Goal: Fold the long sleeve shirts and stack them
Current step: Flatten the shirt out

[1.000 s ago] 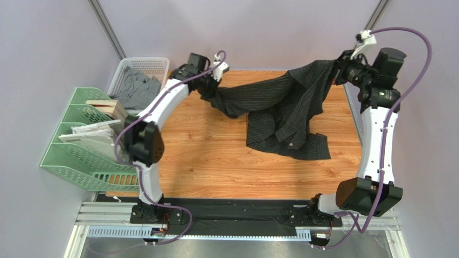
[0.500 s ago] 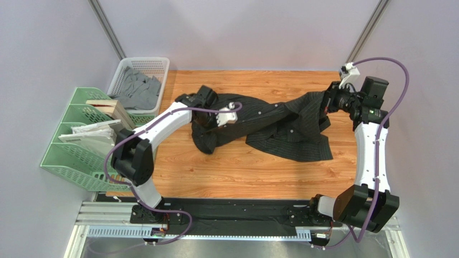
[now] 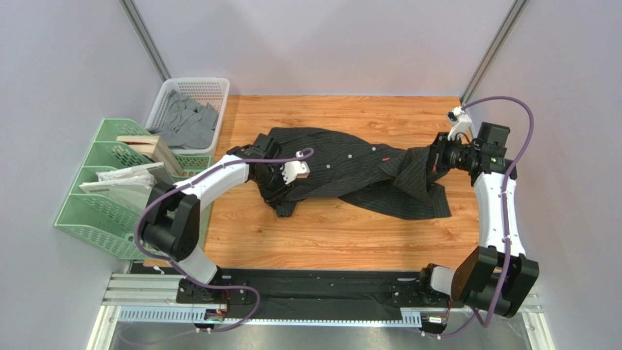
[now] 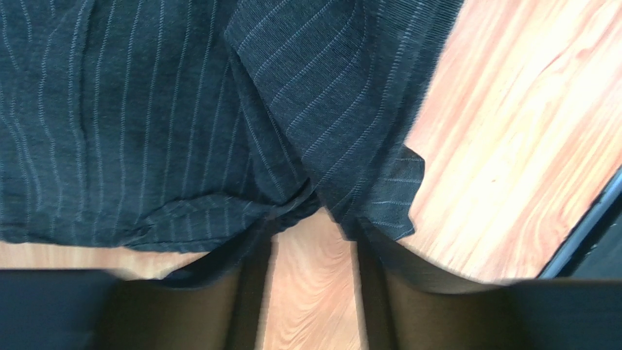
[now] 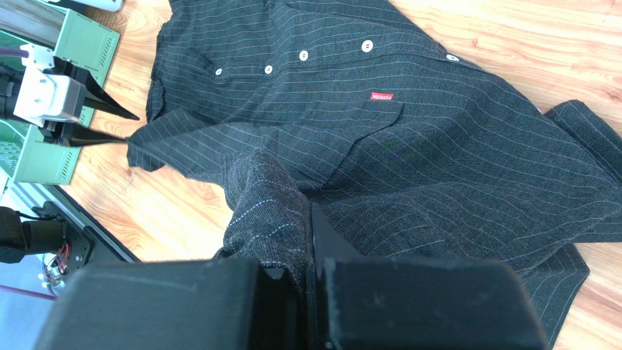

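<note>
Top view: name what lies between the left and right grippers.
The shirt fills the whole stretch, buttons-up, its right end held up off the table by the right gripper. The top view shows it.

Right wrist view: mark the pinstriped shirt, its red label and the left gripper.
pinstriped shirt [image 5: 452,146], right wrist view, front panel.
red label [image 5: 380,96], right wrist view, label's middle.
left gripper [image 5: 133,127], right wrist view, between fingertips.

Bright, even overhead light; shadows were soft. Left fingers [image 4: 248,299] showed dark and blurred, and the wood [image 4: 511,131] right of them glared pale. Right fingers [image 5: 325,237] were soft, the shirt [image 5: 438,146] beyond them sharp.
</note>
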You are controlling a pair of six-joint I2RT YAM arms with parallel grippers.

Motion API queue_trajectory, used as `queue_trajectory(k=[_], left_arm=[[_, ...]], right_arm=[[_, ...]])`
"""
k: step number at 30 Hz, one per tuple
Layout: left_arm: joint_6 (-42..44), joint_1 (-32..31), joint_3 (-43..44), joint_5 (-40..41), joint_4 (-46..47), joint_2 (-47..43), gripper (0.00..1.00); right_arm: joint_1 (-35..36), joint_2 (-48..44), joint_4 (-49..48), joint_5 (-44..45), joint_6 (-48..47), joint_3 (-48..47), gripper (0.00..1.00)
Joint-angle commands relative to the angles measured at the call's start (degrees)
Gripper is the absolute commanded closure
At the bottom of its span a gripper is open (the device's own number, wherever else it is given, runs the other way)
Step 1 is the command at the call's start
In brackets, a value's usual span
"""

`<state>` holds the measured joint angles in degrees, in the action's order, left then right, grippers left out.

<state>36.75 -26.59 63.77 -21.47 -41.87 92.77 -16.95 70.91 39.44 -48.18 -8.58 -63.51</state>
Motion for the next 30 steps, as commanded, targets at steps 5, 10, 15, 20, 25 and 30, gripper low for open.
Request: queue_trajectory(k=[5, 10, 15, 20, 25, 30], left_arm=[[-13.1, -0.04, -4.0, -4.89, 7.76, -4.44, 0.41], [-18.55, -0.39, -7.86, -2.36, 12.5, -7.34, 0.27], [-18.65, -4.78, -11.2, 2.57, 14.88, -8.48, 0.34], [-19.53, -6.99, -13.32, 10.65, 18.4, -9.36, 0.65], [-18.39, 2.05, -3.68, 6.89, 12.09, -12.09, 1.0], [-14.44, 9.27, 22.38, 5.3, 1.72, -9.89, 1.0]], right_arm=[[-0.28, -1.66, -1.56, -1.39, -1.35, -1.01, 1.0], [-0.28, -1.57, -1.65, -1.21, -1.44, -1.53, 1.0], [-0.28, -0.69, -1.91, -1.12, -0.83, -2.5, 1.0], [-0.28, -0.51, -2.61, -0.86, 0.93, -3.64, 1.0], [-0.71, -0.69, -5.41, 1.07, 4.79, -8.99, 1.0], [-0.72, 1.76, -15.61, 3.62, 16.02, -19.27, 1.0]])
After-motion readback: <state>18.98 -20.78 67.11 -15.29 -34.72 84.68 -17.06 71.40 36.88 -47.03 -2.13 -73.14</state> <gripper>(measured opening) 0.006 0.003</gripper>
